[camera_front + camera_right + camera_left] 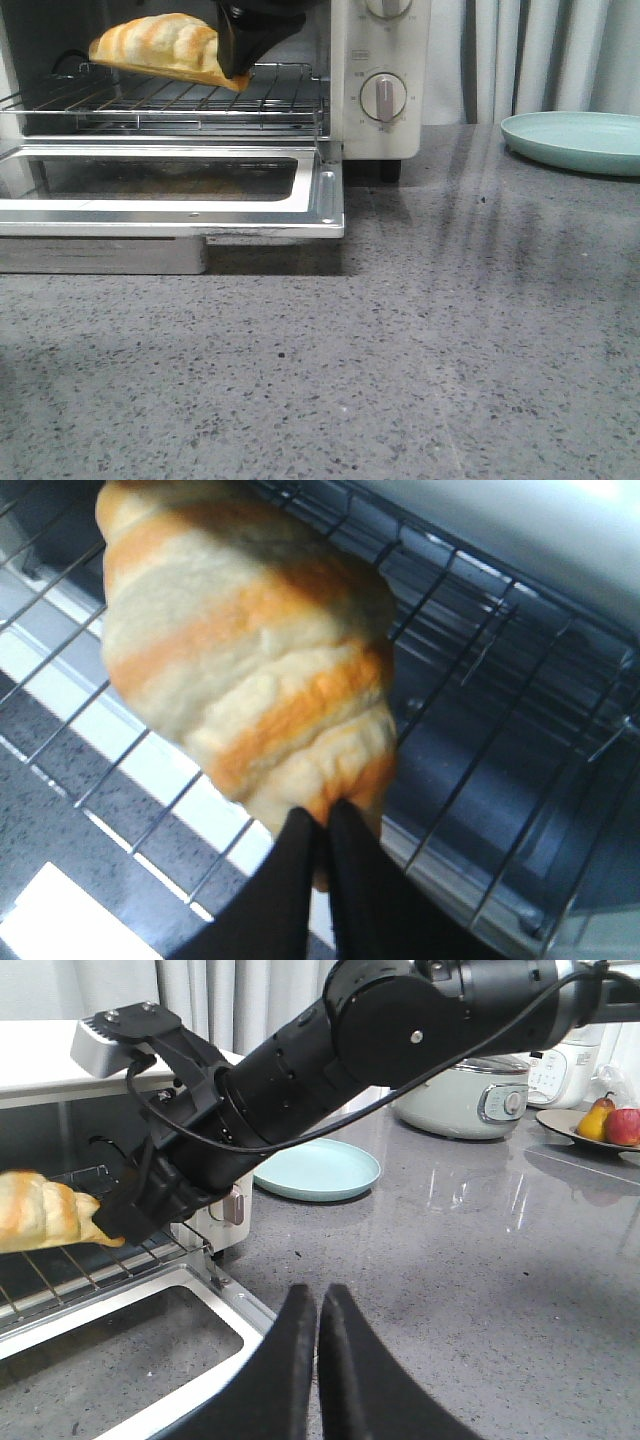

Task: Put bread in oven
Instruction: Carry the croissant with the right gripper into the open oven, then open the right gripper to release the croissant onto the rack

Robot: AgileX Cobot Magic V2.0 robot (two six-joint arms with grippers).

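The bread (158,44), a golden-orange roll with cream stripes, hangs just above the wire rack (170,100) inside the open white oven (385,90). My right gripper (238,62) is shut on the bread's tapered end and holds it over the rack; it also shows in the right wrist view (326,818) pinching the bread (250,660). In the left wrist view the bread (40,1210) sticks out from the right gripper's tip (125,1222). My left gripper (318,1300) is shut and empty, above the counter beside the oven's lowered door (150,1360).
The glass door (170,190) lies open flat toward me. A pale teal plate (575,140) sits on the grey counter at right. In the left wrist view, a rice cooker (465,1095) and a fruit dish (600,1125) stand farther back.
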